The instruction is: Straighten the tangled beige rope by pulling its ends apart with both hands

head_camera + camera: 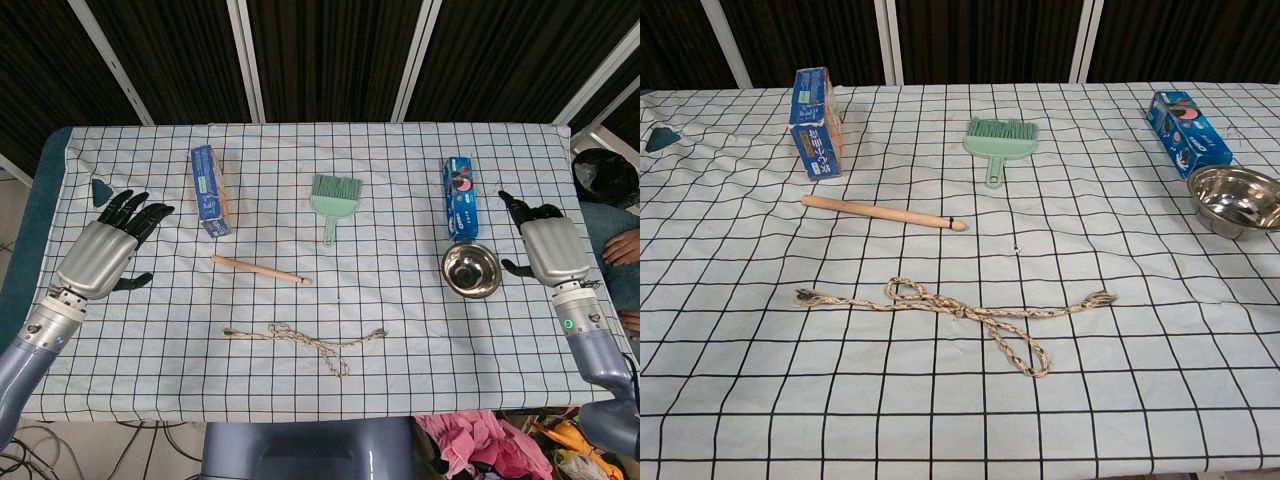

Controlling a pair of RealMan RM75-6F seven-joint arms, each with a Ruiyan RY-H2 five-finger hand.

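Note:
The beige rope lies tangled on the checked cloth near the table's front edge, with loops in its middle and frayed ends pointing left and right. The chest view shows the rope with one loop at left centre and a larger loop hanging toward the front. My left hand hovers open at the table's left side, fingers spread, well away from the rope's left end. My right hand hovers open at the right side beside the steel bowl, far from the rope's right end. Neither hand appears in the chest view.
Behind the rope lies a wooden stick. A blue box stands at back left, a green brush at back centre, a blue packet and a steel bowl at right. A dark blue triangular piece lies at far left.

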